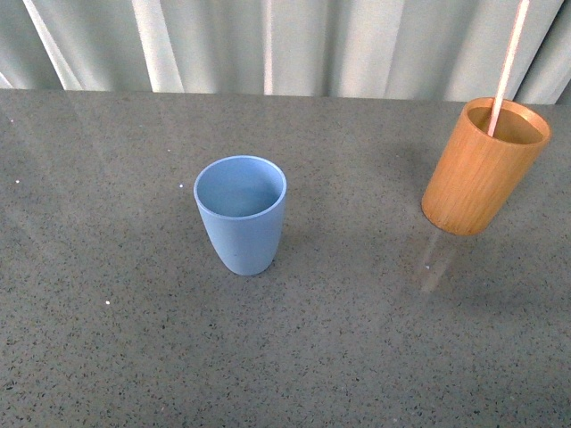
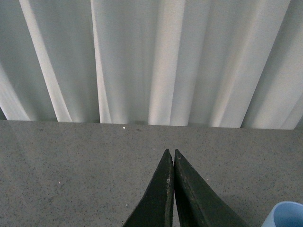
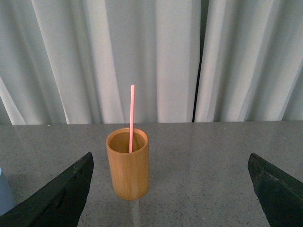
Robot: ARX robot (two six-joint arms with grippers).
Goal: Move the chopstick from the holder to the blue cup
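The blue cup stands upright near the middle of the grey table, nothing inside it. At the far right the orange-brown holder holds one pale pink chopstick that leans out past its rim. Neither arm shows in the front view. My right gripper is open wide, facing the holder and chopstick from a distance, with the holder nearer one finger. My left gripper is shut with nothing in it, above bare table; a sliver of the blue cup shows beside it.
The grey speckled table runs back to a pleated white curtain. A strip of the blue cup shows at the edge of the right wrist view.
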